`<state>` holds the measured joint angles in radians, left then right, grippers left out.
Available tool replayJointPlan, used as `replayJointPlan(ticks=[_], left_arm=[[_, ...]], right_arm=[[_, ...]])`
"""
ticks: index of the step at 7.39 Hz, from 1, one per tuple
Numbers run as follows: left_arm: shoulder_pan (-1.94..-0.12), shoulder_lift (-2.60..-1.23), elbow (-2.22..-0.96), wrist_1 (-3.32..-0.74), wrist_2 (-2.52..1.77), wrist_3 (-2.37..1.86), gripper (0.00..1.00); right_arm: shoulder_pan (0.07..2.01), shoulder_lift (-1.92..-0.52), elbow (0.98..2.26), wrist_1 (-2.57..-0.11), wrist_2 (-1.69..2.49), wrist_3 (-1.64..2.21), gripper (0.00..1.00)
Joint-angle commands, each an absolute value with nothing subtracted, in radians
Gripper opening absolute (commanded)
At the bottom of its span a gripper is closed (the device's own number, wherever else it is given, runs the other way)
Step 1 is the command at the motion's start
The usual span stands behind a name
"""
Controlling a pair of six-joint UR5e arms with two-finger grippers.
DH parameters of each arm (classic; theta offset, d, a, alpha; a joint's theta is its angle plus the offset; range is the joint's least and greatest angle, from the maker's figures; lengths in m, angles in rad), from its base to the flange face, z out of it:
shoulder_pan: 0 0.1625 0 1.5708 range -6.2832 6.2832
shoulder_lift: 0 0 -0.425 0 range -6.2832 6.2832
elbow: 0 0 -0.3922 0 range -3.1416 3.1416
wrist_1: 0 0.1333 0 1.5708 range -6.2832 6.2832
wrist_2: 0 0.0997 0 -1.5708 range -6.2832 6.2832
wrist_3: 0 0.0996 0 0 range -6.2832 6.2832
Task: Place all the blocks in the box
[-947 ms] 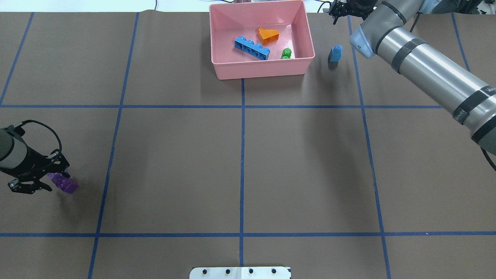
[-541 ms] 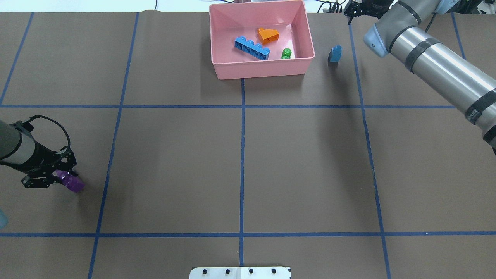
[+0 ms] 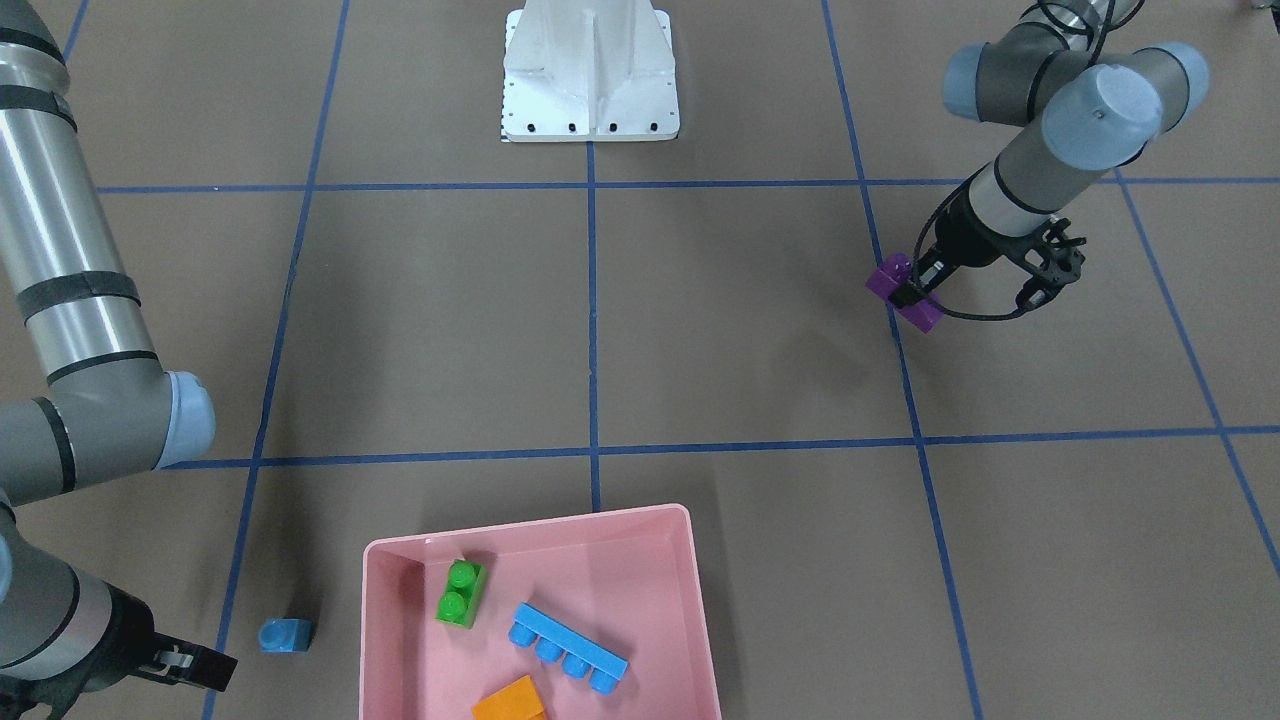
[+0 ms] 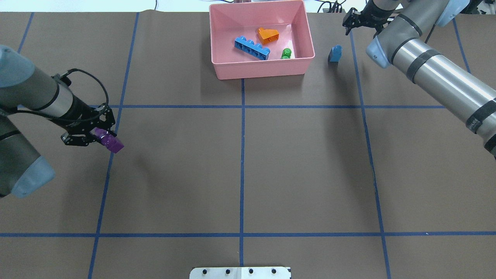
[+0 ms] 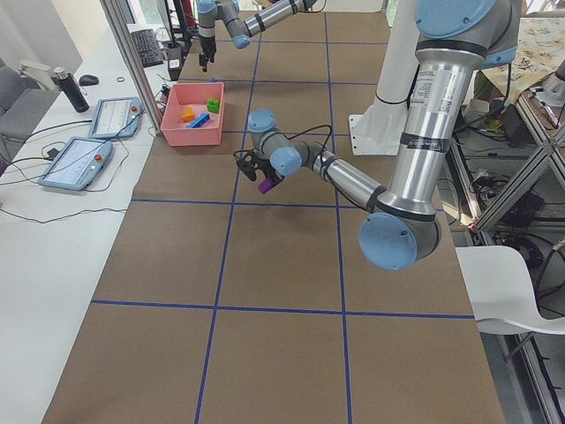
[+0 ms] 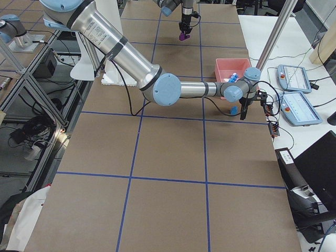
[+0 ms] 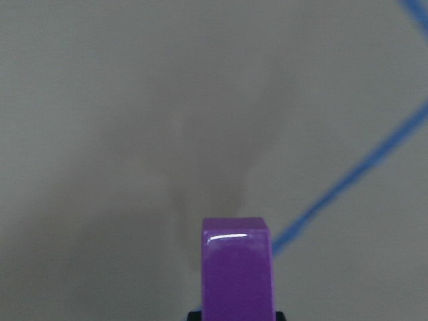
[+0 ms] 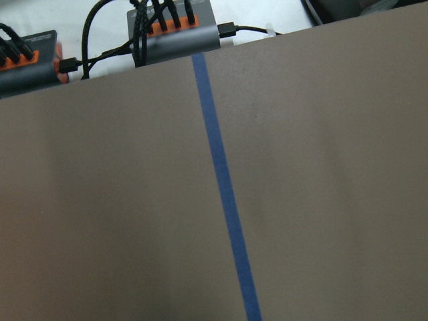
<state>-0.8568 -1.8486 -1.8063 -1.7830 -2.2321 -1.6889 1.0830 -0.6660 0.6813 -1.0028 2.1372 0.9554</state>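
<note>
Overhead cam sat behind my shoulders, looking forward and down on the brown paper-covered table (image 4: 174,174). Front cam faced me from across it, steeply down; both caught the shallow pink plastic tray (image 4: 263,71). Two side cams looked along the table from its ends, far back. Left wrist cam was tight on the glossy purple sloped brick (image 7: 237,267); right wrist cam was close over a blue tape line (image 8: 227,194).

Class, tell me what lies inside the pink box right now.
Inside the pink box: the long blue brick, the orange sloped brick and the green brick. Overhead, its near wall hides a floor strip.
</note>
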Motion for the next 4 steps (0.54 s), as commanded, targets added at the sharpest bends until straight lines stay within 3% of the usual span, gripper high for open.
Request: replayJointPlan(ticks=[1, 4], left_arm=[[-0.902, -2.067, -1.709, -1.678, -2.229, -1.651, 0.00], [-0.929, -2.222, -1.578, -1.675, -2.227, -1.646, 0.00]], right_arm=[[1.023, -0.670, 0.681, -0.913, 2.143, 0.957, 1.00], [0.977, -0.676, 0.680, -0.908, 2.091, 0.947, 1.00]])
